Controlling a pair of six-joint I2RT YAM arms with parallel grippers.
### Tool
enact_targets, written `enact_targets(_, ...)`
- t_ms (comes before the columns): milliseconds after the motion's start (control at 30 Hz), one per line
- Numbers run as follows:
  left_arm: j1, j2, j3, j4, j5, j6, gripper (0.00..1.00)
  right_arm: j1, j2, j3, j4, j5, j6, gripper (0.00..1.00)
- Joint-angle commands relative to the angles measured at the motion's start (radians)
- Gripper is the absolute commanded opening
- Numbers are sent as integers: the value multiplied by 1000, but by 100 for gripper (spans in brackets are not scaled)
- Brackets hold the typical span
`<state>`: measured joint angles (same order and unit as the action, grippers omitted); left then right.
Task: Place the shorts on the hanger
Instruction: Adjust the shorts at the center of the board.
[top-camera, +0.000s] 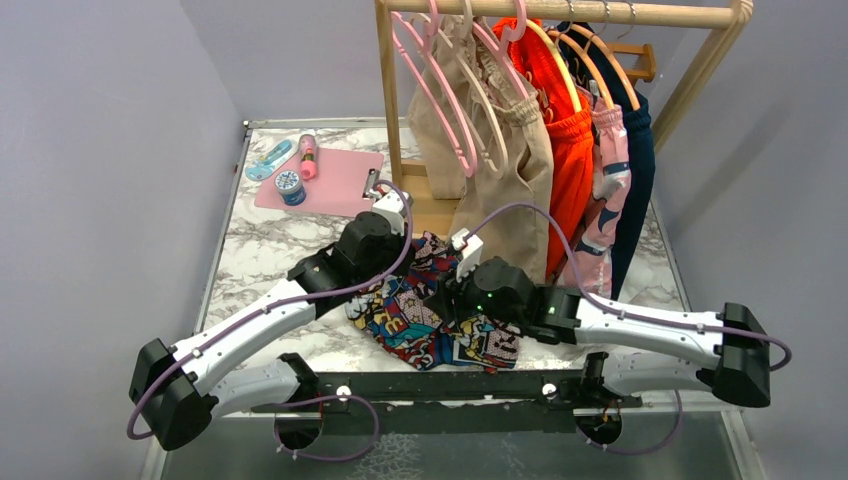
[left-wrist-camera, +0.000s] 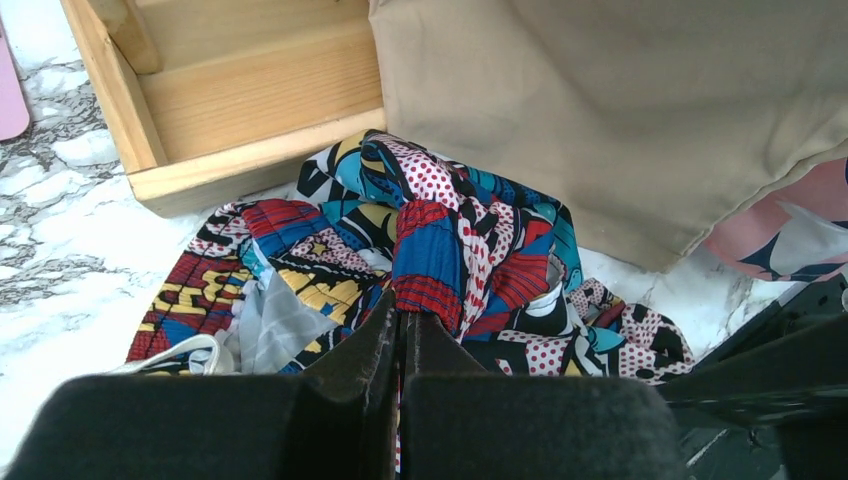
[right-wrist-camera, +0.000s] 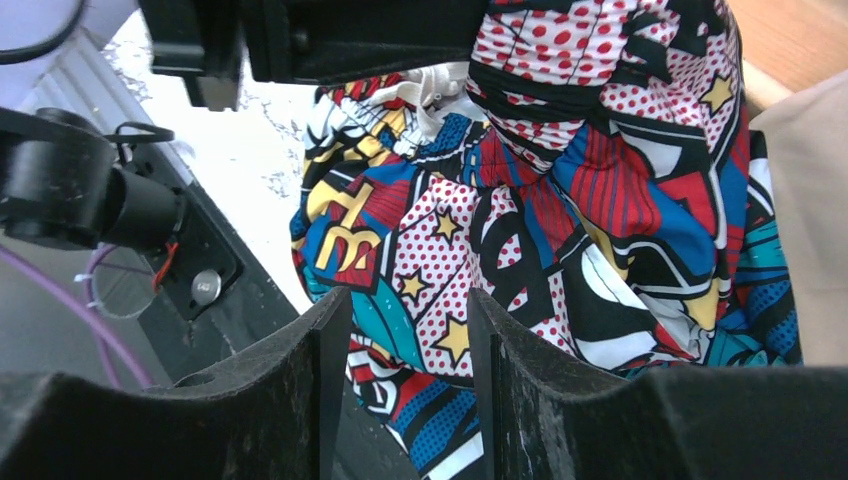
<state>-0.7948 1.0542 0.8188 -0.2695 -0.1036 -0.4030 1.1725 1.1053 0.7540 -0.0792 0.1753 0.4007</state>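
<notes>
Comic-print shorts (top-camera: 415, 310) sit in a crumpled heap at near centre of the marble table (top-camera: 260, 250), between the two wrists and just in front of the wooden rack base (left-wrist-camera: 250, 110). Print is red, blue, yellow, teal and black, with white dotted and starred panels; a white drawstring (right-wrist-camera: 440, 85) is showing. Left gripper (left-wrist-camera: 402, 325) has its fingers pressed together on a raised fold of the shorts. Right gripper (right-wrist-camera: 408, 305) has jaws apart, fabric visible through the gap. Beige shorts (top-camera: 500, 180) and an orange garment (top-camera: 570, 160) hang right behind the heap. Pink clipboard (top-camera: 325, 180) is far left. Walls (top-camera: 100, 150) are plain lavender.
</notes>
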Motion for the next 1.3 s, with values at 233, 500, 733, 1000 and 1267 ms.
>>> enact_targets(233, 2, -14, -42, 64, 4, 6, 0, 49, 174, 20, 52, 383, 152, 53)
enact_targets(500, 2, -11, -66, 90, 55, 17, 0, 48, 164, 39, 128, 398, 69, 57)
enact_targets(733, 2, -1, -59, 138, 142, 34, 0, 48, 113, 31, 183, 371, 68, 58)
enact_targets(1000, 2, -4, -50, 143, 190, 69, 0, 45, 112, 72, 189, 411, 13, 57)
enact_targets(1267, 2, -15, -55, 147, 212, 77, 0, 42, 175, 109, 143, 450, 49, 51)
